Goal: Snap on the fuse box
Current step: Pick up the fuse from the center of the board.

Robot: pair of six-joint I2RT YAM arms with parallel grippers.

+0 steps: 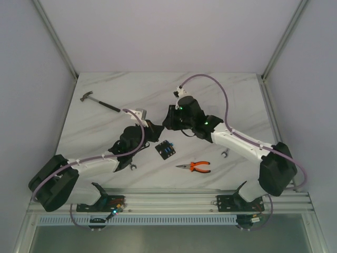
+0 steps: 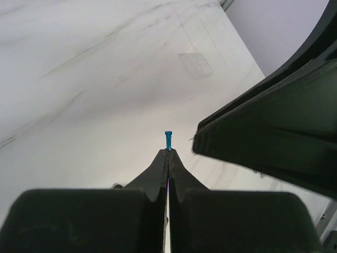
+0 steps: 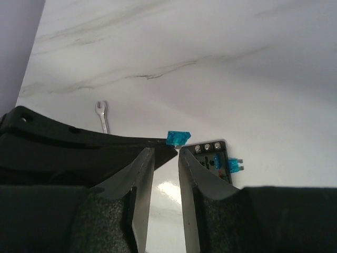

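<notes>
Left wrist view shows the left gripper [image 2: 168, 154] clenched on a blue fuse [image 2: 168, 139]; right wrist view shows the right gripper [image 3: 166, 152] released, fuse box [image 3: 212, 157] beyond.

Fuse box [image 1: 165, 150] lies flat; pliers [image 1: 195, 167] near, apart.

No text, label, brand or number can be read in any view. The fuse box [image 1: 165, 150], in the centre of the top view, perhaps carries small markings, but it is too small to tell. The blue fuse [image 2: 168, 139] shows no readable number.
</notes>
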